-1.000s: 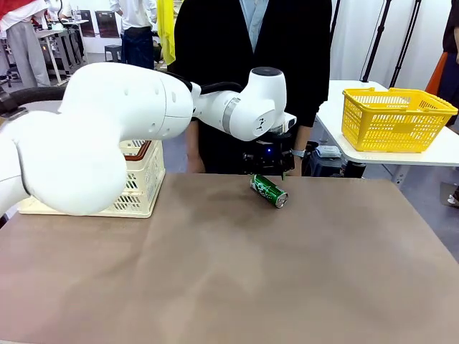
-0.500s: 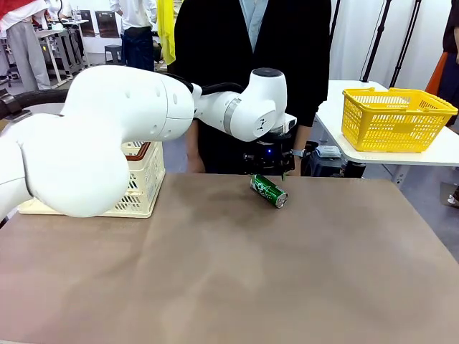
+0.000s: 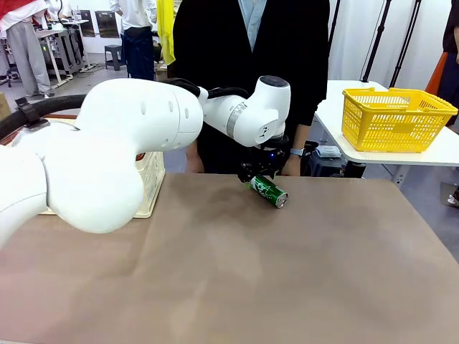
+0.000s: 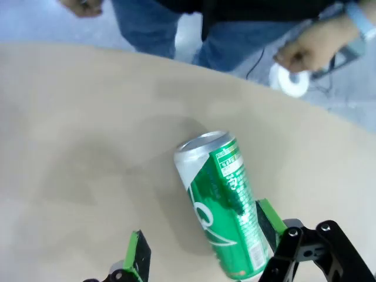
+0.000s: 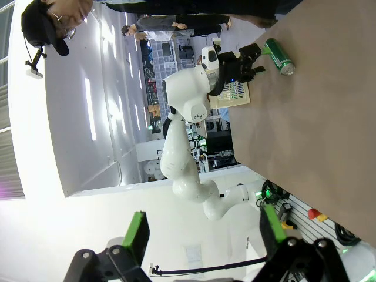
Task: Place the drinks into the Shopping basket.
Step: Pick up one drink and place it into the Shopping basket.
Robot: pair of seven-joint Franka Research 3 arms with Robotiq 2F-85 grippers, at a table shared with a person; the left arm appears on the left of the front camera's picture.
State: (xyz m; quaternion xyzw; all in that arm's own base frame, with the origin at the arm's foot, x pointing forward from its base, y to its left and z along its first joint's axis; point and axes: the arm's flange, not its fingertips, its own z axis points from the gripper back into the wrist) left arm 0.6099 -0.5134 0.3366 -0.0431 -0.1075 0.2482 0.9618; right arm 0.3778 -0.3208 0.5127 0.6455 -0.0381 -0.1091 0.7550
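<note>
The left tool (image 4: 202,261), jaws spread wide, is lowering around a green can (image 3: 269,191) lying on its side near the bench's far edge, just short of the person. Next, it seems, comes closing on the can and carrying it across open bench (image 3: 287,279) to the cream Shopping basket (image 3: 152,188) at the far left corner; the right tool (image 5: 202,235) is hanging open, well apart.

Brown table (image 3: 287,272), bare surface beneath and in front of the end effector. Yellow mesh basket (image 3: 394,118) well apart to its right, on a white side table (image 3: 437,154). Person in dark top (image 3: 251,64) standing just beyond it. Small white round object (image 4: 292,82) near the far edge, possibly tape.
</note>
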